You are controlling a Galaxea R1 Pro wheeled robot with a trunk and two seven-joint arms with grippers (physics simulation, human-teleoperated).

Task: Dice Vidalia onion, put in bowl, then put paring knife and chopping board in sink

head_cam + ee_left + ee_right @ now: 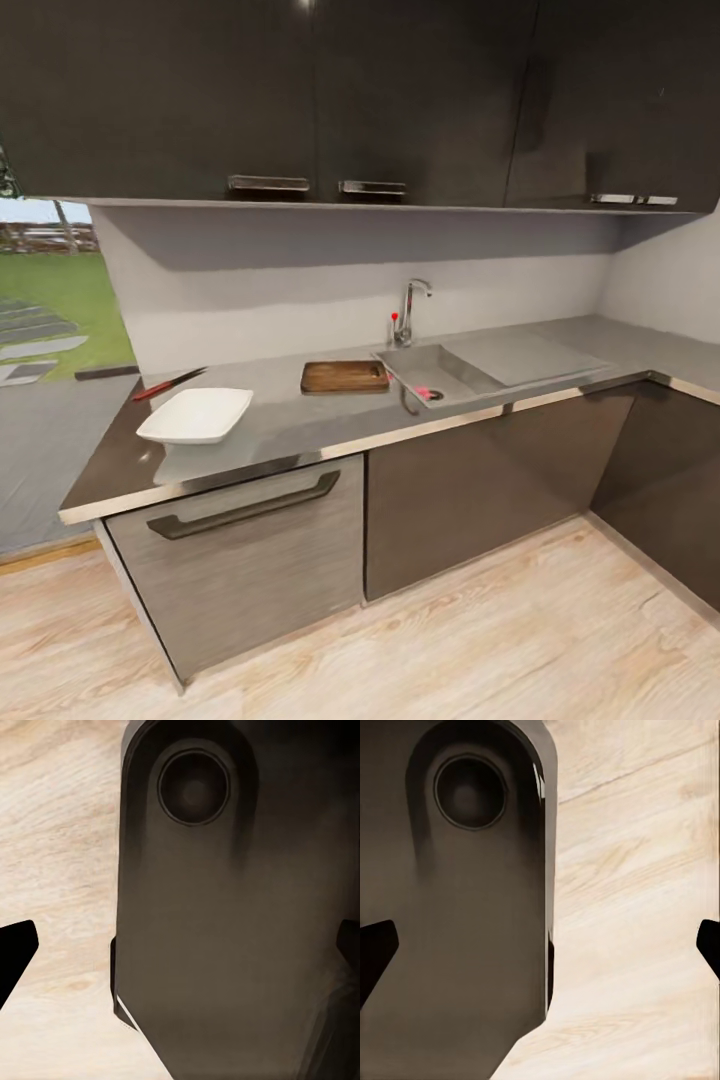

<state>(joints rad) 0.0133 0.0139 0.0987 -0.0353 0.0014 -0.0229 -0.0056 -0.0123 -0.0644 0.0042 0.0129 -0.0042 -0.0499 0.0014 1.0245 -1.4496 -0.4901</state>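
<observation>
Currently both arms hang down: left gripper point(180, 952) and right gripper point(540, 945) spread open over wood floor point(637, 870). Chopping board point(344, 377) on countertop point(300, 420), left of sink point(450, 370); bowl point(196, 415), paring knife point(168, 384) farther left.

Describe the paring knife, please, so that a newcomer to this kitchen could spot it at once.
Find the long grey countertop and go to its far end from the sink. Behind the white square bowl, near the wall, lies the paring knife: slim, dark-bladed, and red-handled, unlike its neighbours.

Bowl point(196, 415), paring knife point(168, 384), chopping board point(345, 377) beside sink point(455, 365).
</observation>
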